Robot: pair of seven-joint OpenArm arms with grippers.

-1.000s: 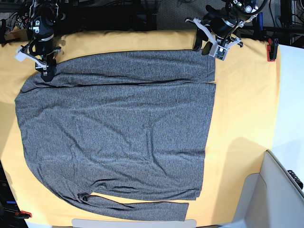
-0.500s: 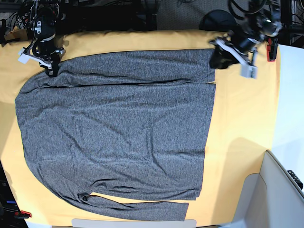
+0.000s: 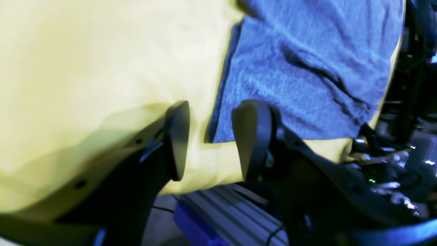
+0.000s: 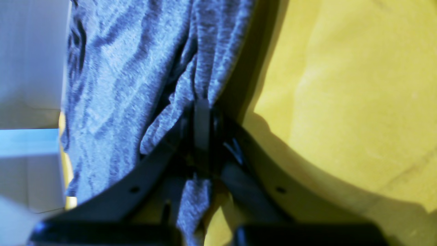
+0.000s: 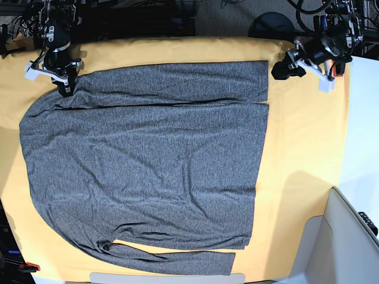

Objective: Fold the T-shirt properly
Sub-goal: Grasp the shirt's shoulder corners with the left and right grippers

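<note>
The charcoal-grey T-shirt (image 5: 148, 160) lies spread flat on the yellow cloth (image 5: 302, 136), one long sleeve folded along its top edge and the other along the bottom. My right gripper (image 5: 64, 87) sits at the shirt's top-left corner. In the right wrist view it (image 4: 203, 116) is shut on a bunched fold of the shirt (image 4: 112, 68). My left gripper (image 5: 279, 71) is just right of the top sleeve's end. In the left wrist view it (image 3: 213, 136) is open and empty over the yellow cloth, with the shirt's corner (image 3: 307, 68) beyond its fingertips.
A red clamp (image 5: 337, 62) holds the cloth at the top-right edge and another (image 5: 29, 267) at the bottom left. A pale grey bin (image 5: 349, 236) stands at the bottom right. A black round base (image 5: 269, 25) and cables lie behind the table.
My left gripper has moved right, off the top sleeve's end and onto the bare yellow cloth. My right gripper has stayed at the shirt's top-left corner, shifting only slightly.
</note>
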